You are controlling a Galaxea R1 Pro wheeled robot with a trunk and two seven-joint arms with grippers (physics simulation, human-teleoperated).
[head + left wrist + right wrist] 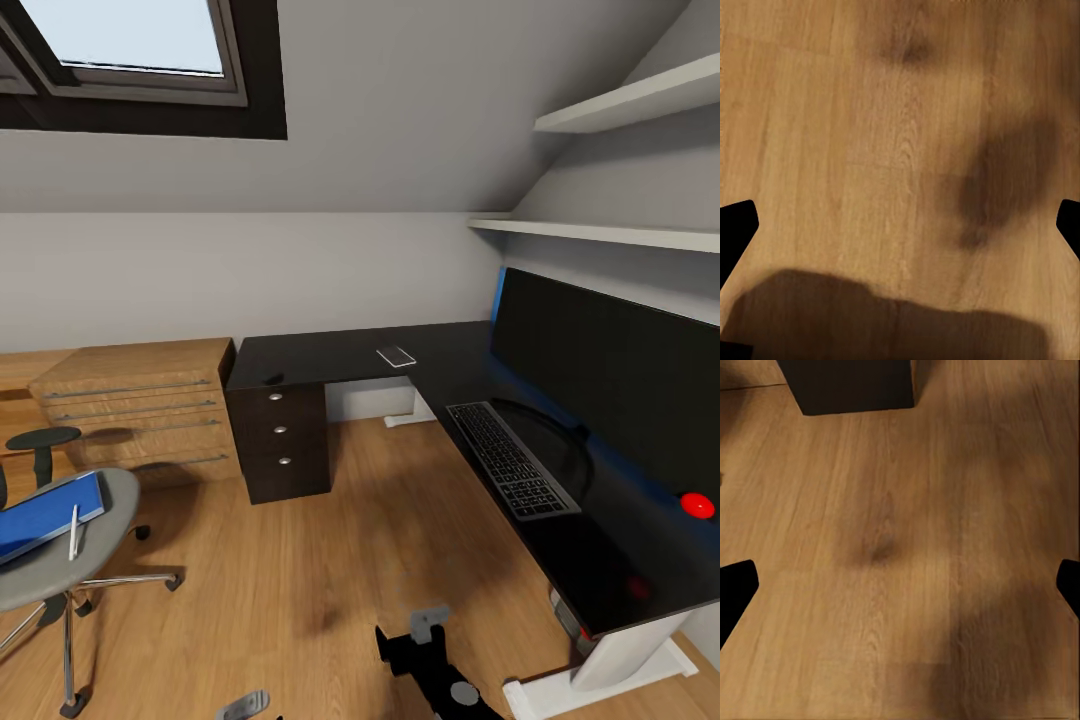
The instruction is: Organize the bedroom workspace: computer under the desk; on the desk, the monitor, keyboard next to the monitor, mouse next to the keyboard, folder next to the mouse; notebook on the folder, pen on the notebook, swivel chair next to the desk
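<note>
The black L-shaped desk fills the room's corner. On its right wing stands the wide black monitor, with the dark keyboard lying in front of it. A small dark lump, probably the mouse, sits above the drawer unit. At the lower left, the grey swivel chair carries the blue folder, and the pale pen rests on the folder's edge. Both wrist views look down on bare plank floor. My left gripper and right gripper are open and hold nothing.
A light wooden dresser stands left of the desk. A small flat pale-edged item and a red ball lie on the desk. White shelves hang above the monitor. A white block shows under the desk's near end.
</note>
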